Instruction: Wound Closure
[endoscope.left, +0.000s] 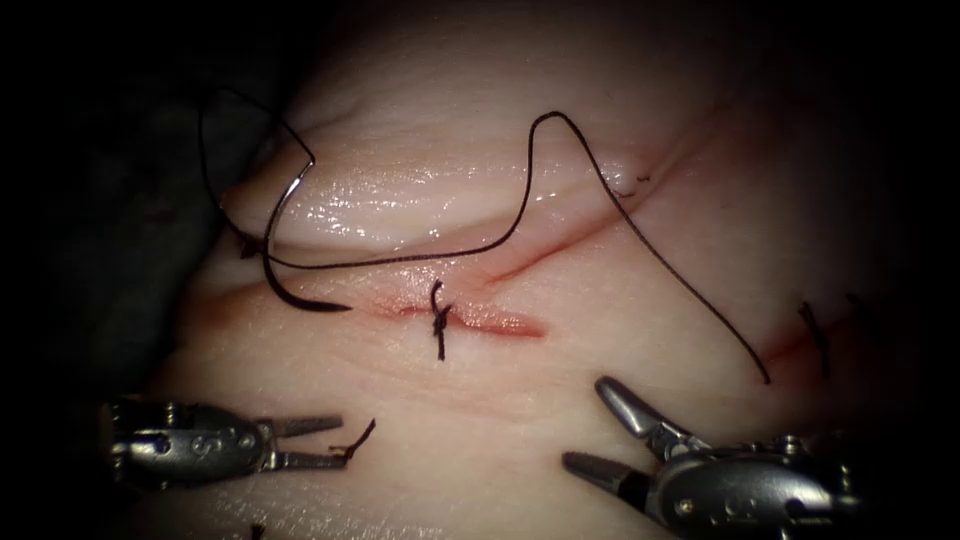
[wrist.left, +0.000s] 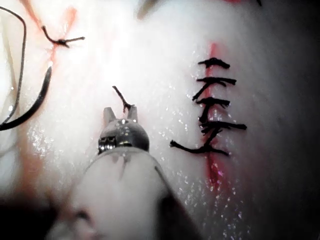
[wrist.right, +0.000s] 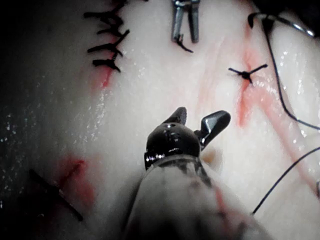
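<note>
Needle (endoscope.left: 285, 240) lies free on tissue (endoscope.left: 420, 400); left tool (endoscope.left: 335, 440) gapes with a thread scrap (endoscope.left: 358, 440) stuck to one jaw tip, right tool (endoscope.left: 590, 425) gapes empty.

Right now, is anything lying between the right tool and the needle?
Yes. The needle lies free on the tissue, left of the knotted stitch. That stitch and the thread lie between it and the open, empty right tool. The left tool is open, a cut thread end stuck to one jaw tip.

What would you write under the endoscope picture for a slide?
Left claw open, a cut end of thread stuck to one tip; right claw open, empty; needle lies free on the tissue, left of one knot.
</note>
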